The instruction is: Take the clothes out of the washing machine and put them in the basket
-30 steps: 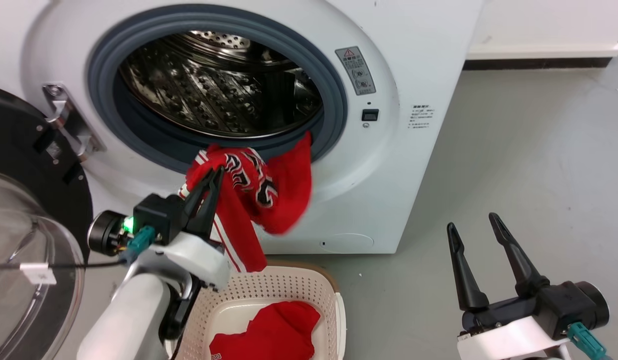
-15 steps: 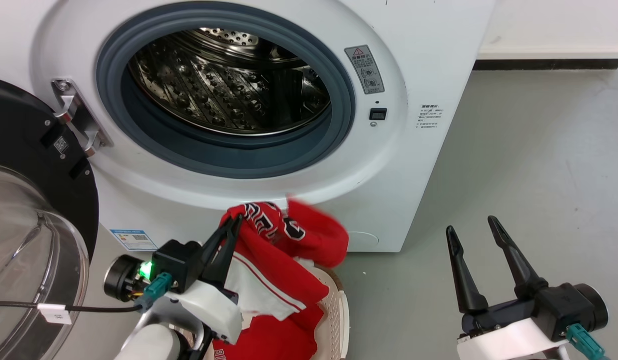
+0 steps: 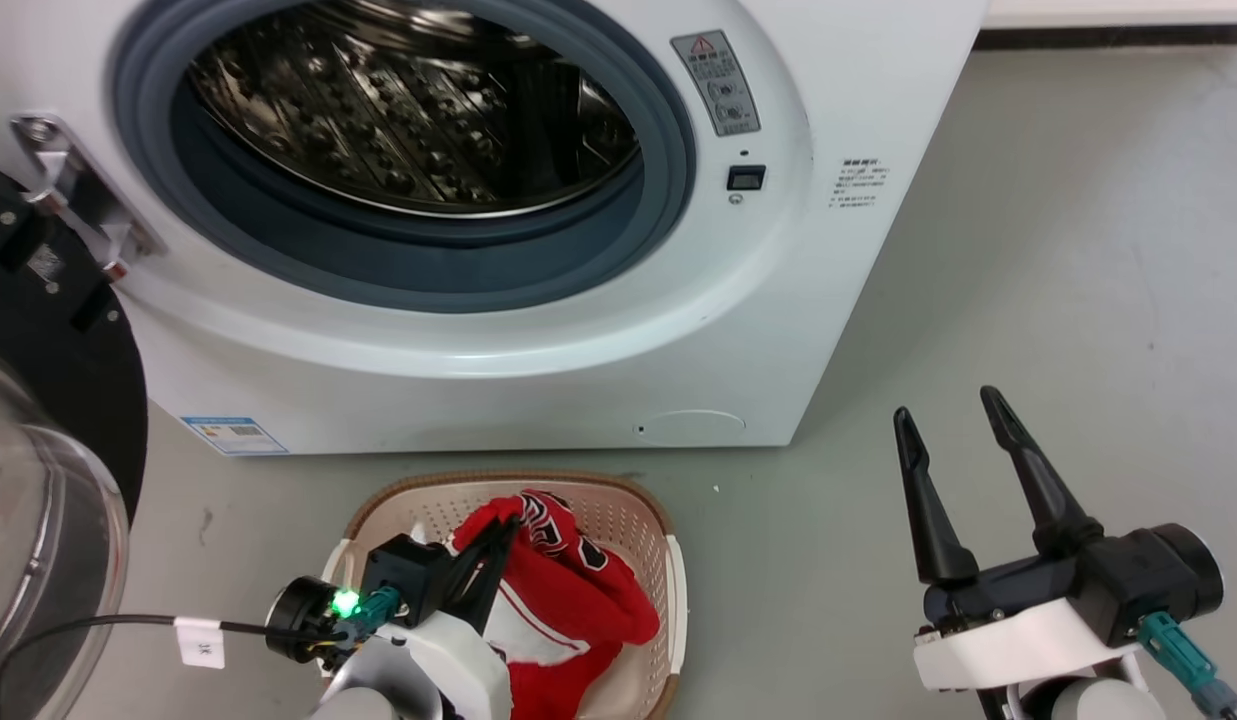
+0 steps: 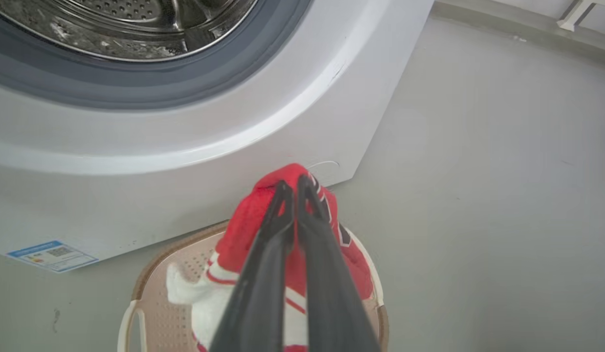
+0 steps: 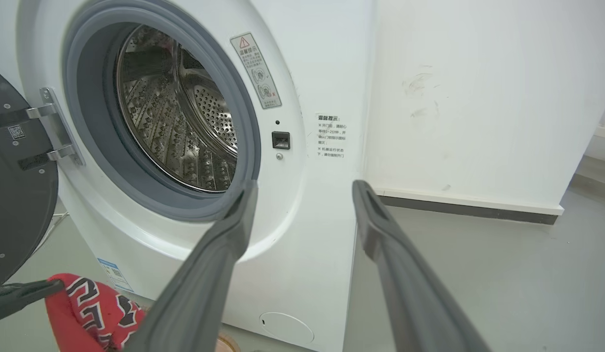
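The white washing machine (image 3: 538, 360) stands open, and its steel drum (image 3: 408, 120) holds no clothes that I can see. On the floor before it sits the cream basket (image 3: 618, 488) with the brown rim. My left gripper (image 3: 503, 525) is shut on a fold of a red jersey (image 3: 568, 590), which it holds just above the basket while the rest of the cloth sags inside. The left wrist view has the same gripper (image 4: 292, 183), jersey (image 4: 243, 225) and basket (image 4: 150, 274). My right gripper (image 3: 943, 405) hangs open with nothing in it over the floor at the right.
The black-framed glass door (image 3: 38, 350) is swung open at the left, close to my left arm. A cable with a white tag (image 3: 200, 640) hangs in the air from my left gripper's wrist. Bare grey floor (image 3: 1028, 250) stretches right of the machine to a white wall (image 5: 454, 98).
My left gripper has carried the jersey down from the porthole's lip to the basket. The head camera has tilted downward. The right gripper has stayed put.
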Tool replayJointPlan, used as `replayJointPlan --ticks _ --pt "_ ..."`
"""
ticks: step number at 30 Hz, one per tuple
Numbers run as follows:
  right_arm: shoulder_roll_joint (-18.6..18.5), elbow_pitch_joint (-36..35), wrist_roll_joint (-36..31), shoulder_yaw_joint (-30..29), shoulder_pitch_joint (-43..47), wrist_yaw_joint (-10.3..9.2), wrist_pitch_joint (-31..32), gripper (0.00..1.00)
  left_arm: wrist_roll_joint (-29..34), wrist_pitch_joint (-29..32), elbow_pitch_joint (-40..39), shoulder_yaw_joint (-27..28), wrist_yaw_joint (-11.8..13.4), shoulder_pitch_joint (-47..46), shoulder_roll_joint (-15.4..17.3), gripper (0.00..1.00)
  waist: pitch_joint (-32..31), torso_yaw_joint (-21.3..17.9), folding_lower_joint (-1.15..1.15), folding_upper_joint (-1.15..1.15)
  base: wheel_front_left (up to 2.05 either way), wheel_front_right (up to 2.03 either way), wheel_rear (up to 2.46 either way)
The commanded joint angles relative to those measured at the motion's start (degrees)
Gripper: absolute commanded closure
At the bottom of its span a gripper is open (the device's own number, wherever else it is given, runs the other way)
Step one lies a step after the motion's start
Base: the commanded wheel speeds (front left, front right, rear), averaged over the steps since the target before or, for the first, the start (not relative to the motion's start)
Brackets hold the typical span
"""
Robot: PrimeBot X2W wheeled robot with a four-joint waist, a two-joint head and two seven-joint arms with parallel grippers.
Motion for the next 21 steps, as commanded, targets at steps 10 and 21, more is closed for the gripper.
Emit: replayJointPlan --ticks 10,21 --pt "0.1 -1.13 -0.84 -1.05 -4.68 -0.04 -0.11 0.0 0.19 -2.91 16.5 -2.13 -3.59 -7.55 -3.67 1.0 8.59 -1.87 0.0 0.0 0.0 0.0 0.0" --pt "0.1 -2.32 0.05 -1.38 -9.39 -0.04 -0.11 0.0 -0.1 -4.39 34.46 -4.26 -6.36 -17.71 -7.88 1.0 17.49 -3.43 0.0 0.0 0.0 0.0 0.0"
